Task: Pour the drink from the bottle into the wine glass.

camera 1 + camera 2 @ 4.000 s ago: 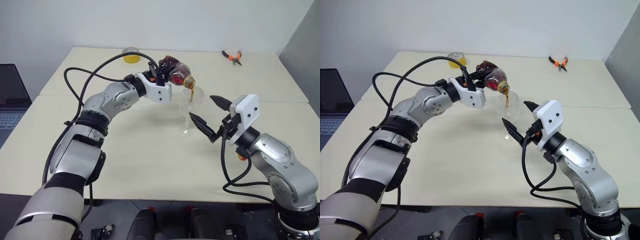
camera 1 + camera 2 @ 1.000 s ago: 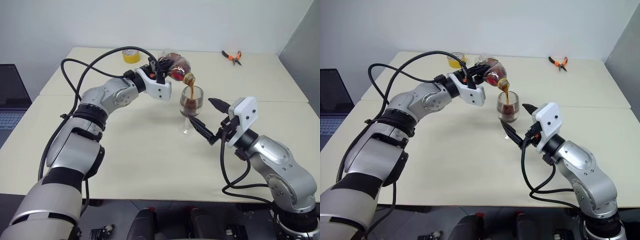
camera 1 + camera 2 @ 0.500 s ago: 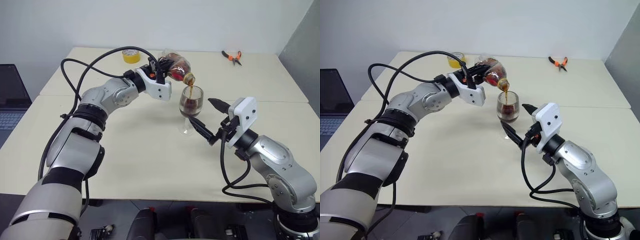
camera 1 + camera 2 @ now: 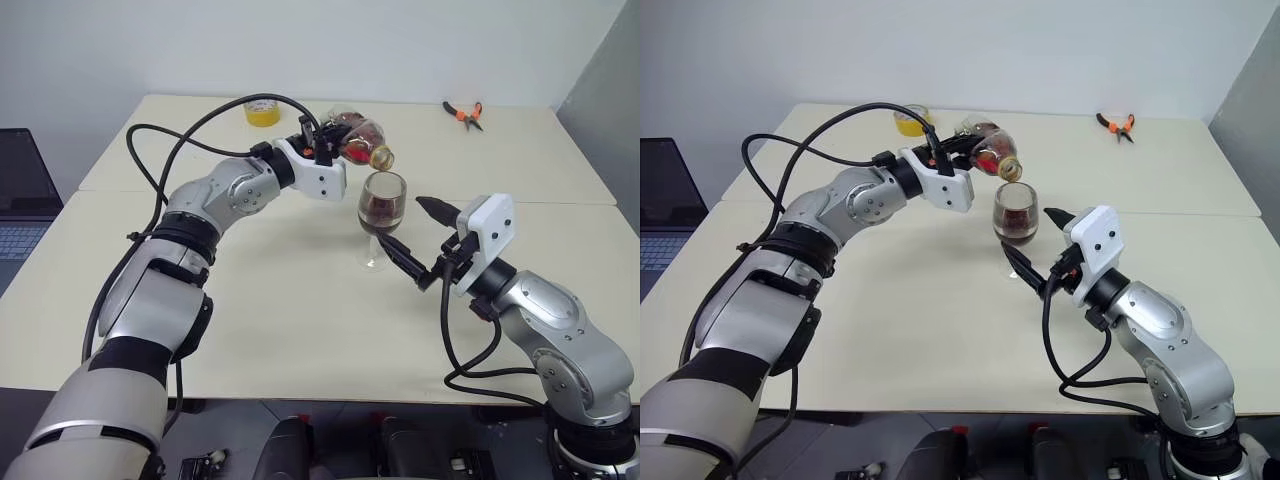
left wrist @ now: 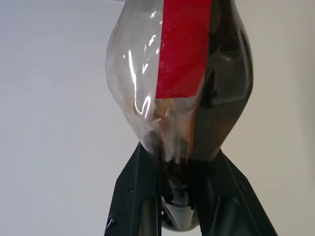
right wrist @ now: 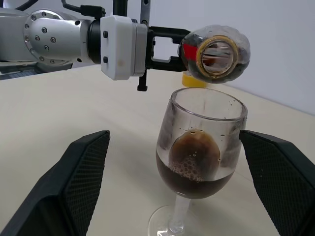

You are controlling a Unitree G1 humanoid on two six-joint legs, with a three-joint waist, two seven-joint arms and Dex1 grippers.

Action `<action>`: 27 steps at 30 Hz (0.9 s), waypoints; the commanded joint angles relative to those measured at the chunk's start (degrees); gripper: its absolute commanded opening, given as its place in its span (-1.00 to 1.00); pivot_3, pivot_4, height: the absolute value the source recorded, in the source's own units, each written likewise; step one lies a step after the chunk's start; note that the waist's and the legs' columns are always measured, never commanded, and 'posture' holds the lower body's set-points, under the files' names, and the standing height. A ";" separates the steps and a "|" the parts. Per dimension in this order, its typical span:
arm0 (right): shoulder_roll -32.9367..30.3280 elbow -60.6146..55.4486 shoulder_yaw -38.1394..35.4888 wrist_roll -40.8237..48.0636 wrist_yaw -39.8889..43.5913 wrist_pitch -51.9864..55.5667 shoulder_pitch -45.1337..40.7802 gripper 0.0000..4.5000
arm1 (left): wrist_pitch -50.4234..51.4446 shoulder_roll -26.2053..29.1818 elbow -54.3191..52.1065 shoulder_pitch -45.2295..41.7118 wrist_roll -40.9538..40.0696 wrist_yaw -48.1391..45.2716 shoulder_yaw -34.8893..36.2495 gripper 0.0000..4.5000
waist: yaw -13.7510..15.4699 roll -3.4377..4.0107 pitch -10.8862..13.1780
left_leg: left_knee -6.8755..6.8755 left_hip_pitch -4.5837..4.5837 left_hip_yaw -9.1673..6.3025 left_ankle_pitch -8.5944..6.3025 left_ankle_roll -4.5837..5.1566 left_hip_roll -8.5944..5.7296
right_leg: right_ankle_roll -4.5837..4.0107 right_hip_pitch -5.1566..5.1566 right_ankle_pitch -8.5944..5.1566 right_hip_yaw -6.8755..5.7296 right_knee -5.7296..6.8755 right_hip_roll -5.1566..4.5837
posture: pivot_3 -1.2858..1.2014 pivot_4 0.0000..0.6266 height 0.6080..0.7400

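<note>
- The left gripper (image 4: 335,150), above centre of frame, has its fingers clamped on the bottle (image 4: 360,139), held nearly level with its mouth over the wine glass (image 4: 381,207).
- The glass stands mid-worktop (image 4: 300,310), about half full of dark drink (image 6: 194,172).
- The right gripper (image 4: 415,238), forearm angled from lower right, has its fingers spread wide on either side of the glass, gripping nothing.

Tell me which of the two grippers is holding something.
The left gripper: it is shut on the bottle, held tipped over the wine glass. The right gripper stands open and empty, one finger on each side of the glass.
</note>
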 commanded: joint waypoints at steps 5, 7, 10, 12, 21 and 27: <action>0.32 -1.69 -0.46 -0.22 0.62 -2.28 -0.33 1.00 | 2.09 -1.08 -4.99 1.86 -7.60 -5.39 4.70 -0.77 | -0.02 0.00 0.00 | 0.08 -0.01 0.00 0.00 0.00 0.00 | 0.00 0.00 0.00 0.00 0.05 0.00 | 0.03 -0.52 1.00; 0.25 -1.85 -0.01 -0.85 1.08 -3.60 -0.27 1.00 | 3.86 -1.89 -6.32 3.41 -11.32 -8.10 6.58 -0.77 | -0.03 0.01 -0.01 | 0.08 0.00 0.00 0.00 0.00 0.00 | 0.00 0.00 0.00 0.01 0.07 0.00 | 0.03 -0.52 1.00; 0.36 -2.73 0.33 -0.64 2.04 -5.17 0.03 1.00 | 7.86 -2.87 -8.85 5.42 -16.48 -11.53 9.89 -0.77 | -0.08 0.01 -0.01 | 0.15 -0.01 0.00 0.00 0.00 0.01 | 0.00 0.00 0.00 0.01 0.11 0.00 | 0.03 -0.52 1.00; 0.39 -3.64 0.16 0.30 2.87 -5.93 0.14 1.00 | 13.11 -4.27 -11.27 7.56 -21.84 -14.63 13.16 -0.78 | -0.17 0.01 -0.01 | 0.20 -0.01 0.00 0.00 0.00 0.01 | 0.00 0.00 0.00 0.02 0.17 0.00 | 0.03 -0.52 1.00; -2.14 -7.24 -0.86 8.99 7.54 -2.24 1.65 1.00 | 38.55 -8.01 -29.88 21.96 -33.74 -18.05 21.86 -0.78 | -0.58 0.01 -0.02 | 0.49 -0.05 -0.05 -0.02 0.02 0.04 | 0.00 0.02 -0.01 0.02 0.39 0.01 | 0.03 -0.52 1.00; -4.04 -7.15 -0.01 10.61 7.67 -0.03 1.56 1.00 | 51.58 -13.52 -38.15 31.28 -40.73 -10.64 29.87 -0.78 | -0.63 0.00 -0.02 | 0.56 -0.07 -0.11 -0.13 0.21 0.05 | 0.00 0.02 -0.01 0.00 0.46 0.00 | 0.03 -0.52 1.00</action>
